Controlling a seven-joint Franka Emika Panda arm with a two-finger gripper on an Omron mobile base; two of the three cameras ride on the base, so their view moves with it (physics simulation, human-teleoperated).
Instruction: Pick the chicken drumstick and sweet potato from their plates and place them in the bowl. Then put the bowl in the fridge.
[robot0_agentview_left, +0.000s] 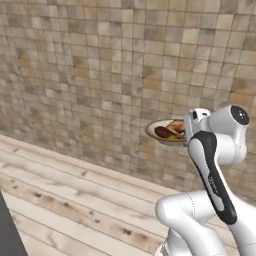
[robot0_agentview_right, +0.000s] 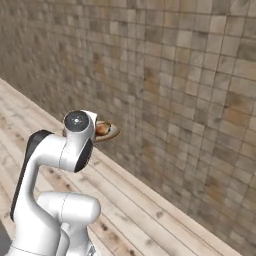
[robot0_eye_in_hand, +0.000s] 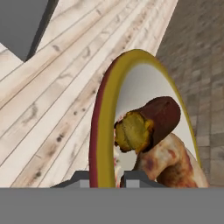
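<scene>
- Two small finger tips of the gripper (robot0_eye_in_hand: 101, 178) stood at the bottom of the hand view, one on each side of the rim of the bowl (robot0_eye_in_hand: 101, 109), so the claw read as clamped on that rim.
- Held by one edge only, the bowl hung out from the hand with its weight well off the grip; a jolt or a quick swing could, I judged, have let it pivot or slip between the fingers.
- Inside lay the sweet potato (robot0_eye_in_hand: 159, 114), dark reddish-brown with a broken yellowish end, resting against the chicken drumstick (robot0_eye_in_hand: 175, 159), which sat closer to the hand.
- Both pieces lay loose, and in the hand view the bowl looked steeply turned, though that camera rolls with the hand; if the tilt was real, either piece could have rolled over the lip.
- In the left base view the bowl looked close to level and was carried in the air beside the arm, with the wooden floor (robot0_agentview_left: 60, 200) far below, so any spill would have gone to the floor.
- Beyond it rose the tiled wall (robot0_agentview_left: 100, 65), near the bowl's far edge; a wide swing risked knocking the bowl on it.
- No fridge could be made out, so the carry seemed far from finished.
</scene>
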